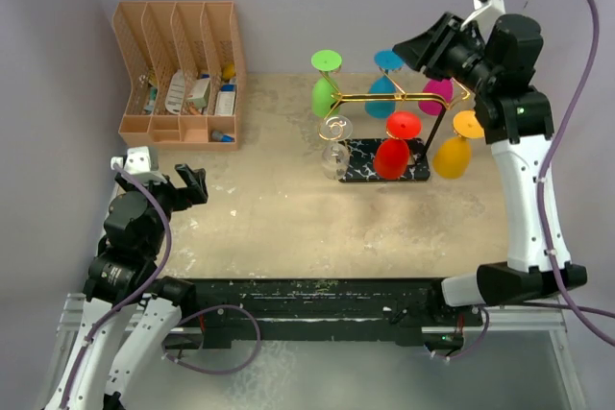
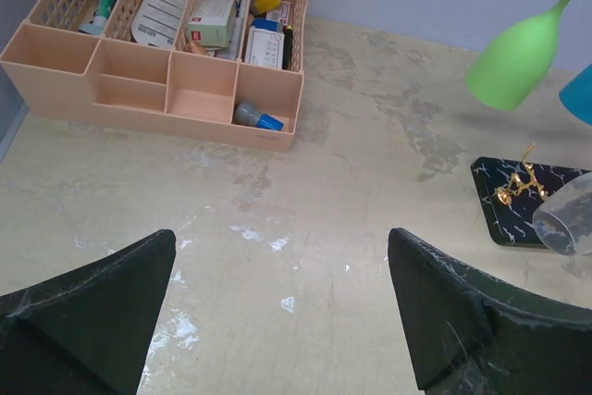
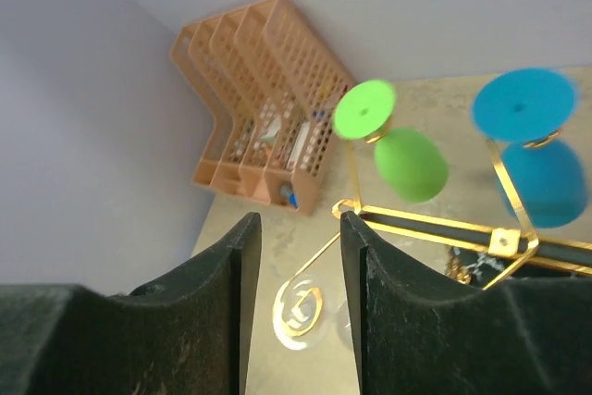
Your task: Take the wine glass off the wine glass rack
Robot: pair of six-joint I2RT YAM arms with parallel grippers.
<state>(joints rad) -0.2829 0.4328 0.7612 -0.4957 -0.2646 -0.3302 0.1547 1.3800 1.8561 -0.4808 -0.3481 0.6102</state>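
Observation:
The wine glass rack [image 1: 357, 99] stands at the back right on its black marbled base [image 1: 360, 162]. Several glasses hang upside down from its gold wire frame: green [image 1: 324, 95], blue [image 1: 381, 98], magenta [image 1: 437, 94], orange [image 1: 452, 155], red [image 1: 392, 154] and clear [image 1: 334, 157]. My right gripper [image 1: 405, 49] is open and empty, high above the rack's back. In the right wrist view [image 3: 298, 221] the clear glass's foot [image 3: 298, 314] on a spiral hook shows below the gap between the fingers. My left gripper [image 1: 194, 184] is open and empty, well above the table's left [image 2: 280, 240].
An orange slotted file organiser [image 1: 178, 69] with small items stands at the back left, also in the left wrist view [image 2: 176, 90]. The grey wall runs behind the table. The left wrist view shows the rack's base corner [image 2: 499, 193] and the clear glass [image 2: 566, 219] at the right.

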